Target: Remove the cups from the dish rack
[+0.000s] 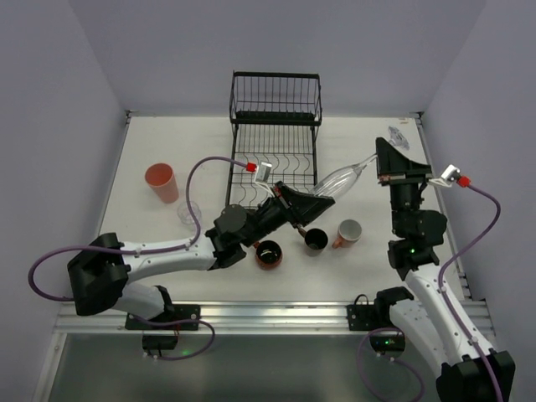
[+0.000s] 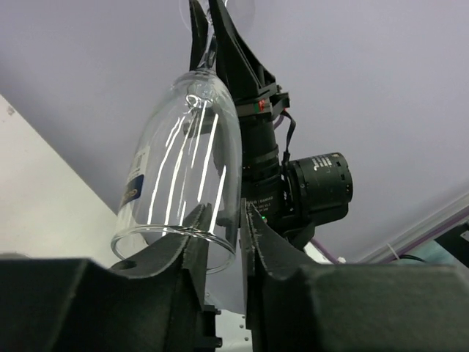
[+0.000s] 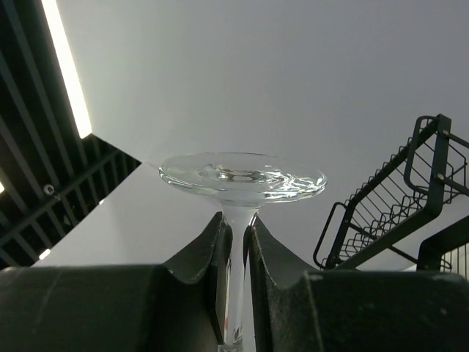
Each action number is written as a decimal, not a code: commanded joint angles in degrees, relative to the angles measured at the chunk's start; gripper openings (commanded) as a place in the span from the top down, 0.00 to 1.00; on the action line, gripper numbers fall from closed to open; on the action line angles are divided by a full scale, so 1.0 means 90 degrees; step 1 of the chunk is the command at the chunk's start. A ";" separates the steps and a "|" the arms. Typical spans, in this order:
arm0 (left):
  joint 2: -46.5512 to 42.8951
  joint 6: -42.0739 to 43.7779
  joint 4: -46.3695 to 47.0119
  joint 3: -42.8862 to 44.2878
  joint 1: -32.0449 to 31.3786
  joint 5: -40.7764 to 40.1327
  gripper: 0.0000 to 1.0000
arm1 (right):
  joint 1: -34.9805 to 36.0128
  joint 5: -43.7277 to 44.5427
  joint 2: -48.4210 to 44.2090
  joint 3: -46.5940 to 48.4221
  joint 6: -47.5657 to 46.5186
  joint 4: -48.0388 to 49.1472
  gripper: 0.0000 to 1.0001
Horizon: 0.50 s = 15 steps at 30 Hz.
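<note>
A clear stemmed glass [image 1: 339, 179] hangs in the air between my two grippers, right of the black wire dish rack [image 1: 275, 134]. My right gripper [image 1: 381, 167] is shut on its stem; in the right wrist view the gripper [image 3: 236, 227] pinches the stem just under the round foot [image 3: 242, 176]. My left gripper [image 1: 308, 203] is at the bowl's mouth. In the left wrist view the glass [image 2: 183, 161] has its rim wall between my left gripper's [image 2: 226, 216] fingers, one finger inside the bowl, with a gap still showing. The rack looks empty.
On the table stand a salmon tumbler [image 1: 161, 182], a clear glass [image 1: 188, 213], a dark brown mug [image 1: 268, 254], a small dark cup [image 1: 316, 239] and a white-and-brown cup [image 1: 347, 232]. The clear shape at the far right is the held glass's foot.
</note>
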 commanded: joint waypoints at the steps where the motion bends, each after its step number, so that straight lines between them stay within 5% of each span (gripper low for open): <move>1: 0.0043 0.0526 0.0953 0.0482 -0.0082 -0.0469 0.74 | 0.0091 -0.0153 -0.0252 -0.0125 0.0324 0.0435 1.00; 5: -0.0083 0.0887 0.0730 0.0668 -0.0170 -0.0527 0.90 | 0.0091 -0.0114 -0.0497 -0.0077 0.0158 0.0044 1.00; 8: -0.0220 0.1161 0.0018 0.0882 -0.0209 -0.0761 0.97 | 0.0091 -0.0231 -0.0546 0.0040 0.0060 -0.0288 0.89; 15: -0.0416 0.1883 -0.1672 0.1673 -0.0209 -0.1123 1.00 | 0.0091 -0.0583 -0.0487 0.0177 -0.0301 -0.0912 0.41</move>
